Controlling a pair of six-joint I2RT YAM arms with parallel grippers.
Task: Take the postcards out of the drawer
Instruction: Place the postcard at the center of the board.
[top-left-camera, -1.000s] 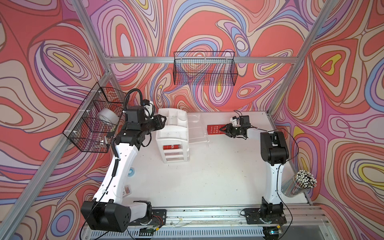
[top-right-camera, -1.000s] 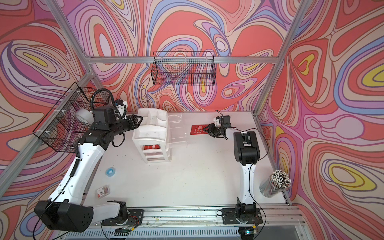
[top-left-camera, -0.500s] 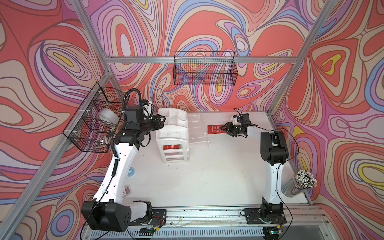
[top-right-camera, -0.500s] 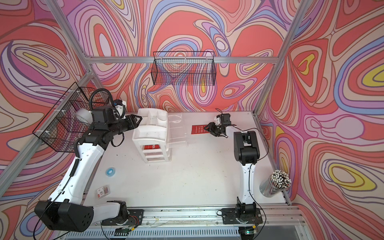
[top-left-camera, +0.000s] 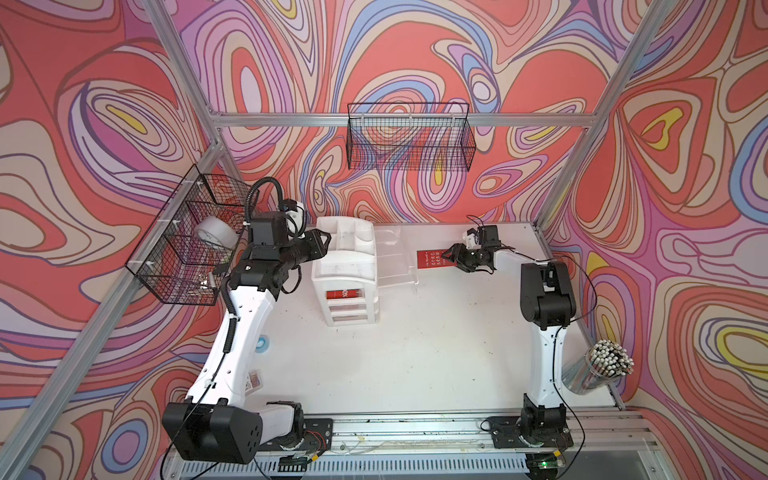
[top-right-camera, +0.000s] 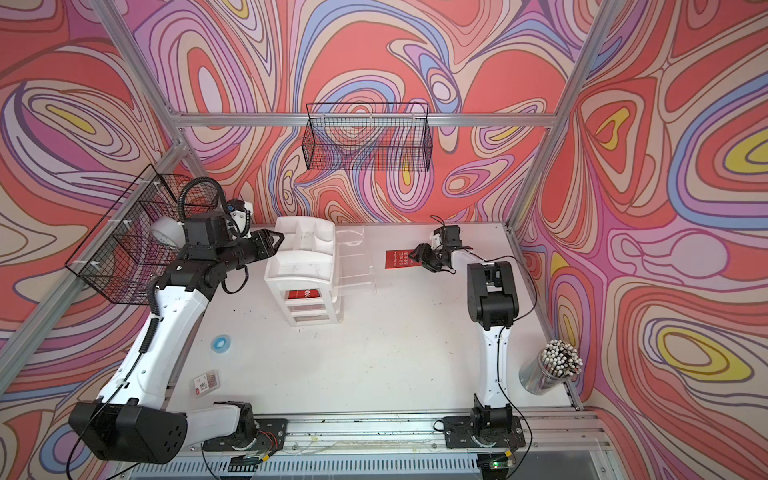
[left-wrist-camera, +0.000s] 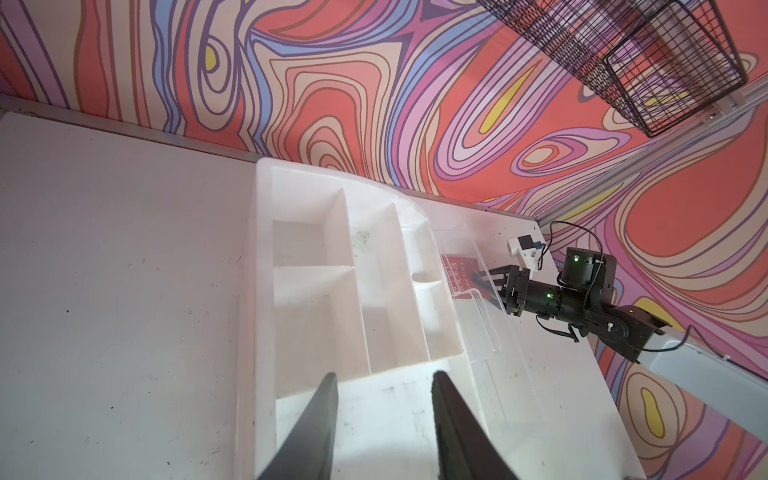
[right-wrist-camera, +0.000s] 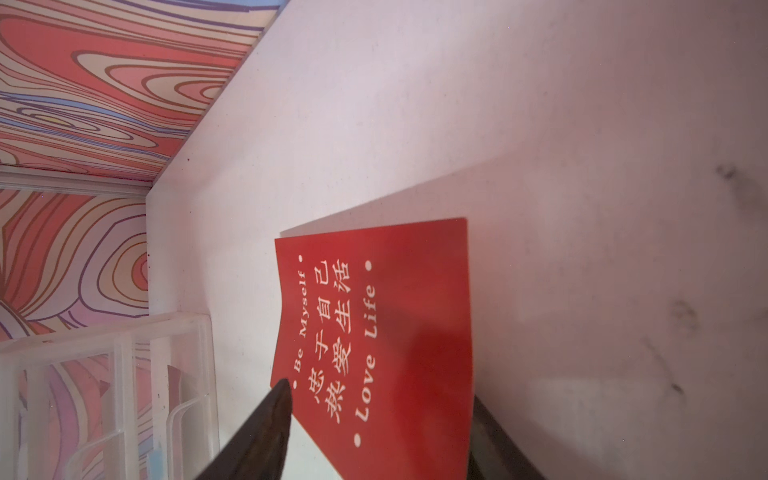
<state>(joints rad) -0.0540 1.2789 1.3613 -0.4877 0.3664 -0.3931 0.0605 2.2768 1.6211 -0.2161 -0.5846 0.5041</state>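
Note:
One red postcard (top-left-camera: 430, 259) (top-right-camera: 397, 259) with white lettering lies with its right end raised off the white table, right of the clear drawer (top-left-camera: 392, 259). My right gripper (top-left-camera: 451, 257) (right-wrist-camera: 380, 395) is open, low at the card's right end, one finger by the near long edge, the other at the raised end. In the right wrist view the postcard (right-wrist-camera: 374, 311) fills the gap between the fingers. Another red postcard (top-left-camera: 345, 294) (top-right-camera: 303, 294) shows in the top front slot of the white drawer unit (top-left-camera: 345, 266). My left gripper (top-left-camera: 326, 239) (left-wrist-camera: 383, 376) is open over the unit's top left edge, nothing between its fingers.
A wire basket (top-left-camera: 187, 241) with a tape roll hangs on the left wall; another wire basket (top-left-camera: 409, 141) hangs on the back wall. A blue tape ring (top-left-camera: 263, 344) and a small card (top-left-camera: 255, 379) lie by the left arm. A cup of sticks (top-left-camera: 598, 370) stands front right.
My right gripper's jaws have spread wider around the postcard on the table. The card has slid slightly right; the left arm has stayed where it was.

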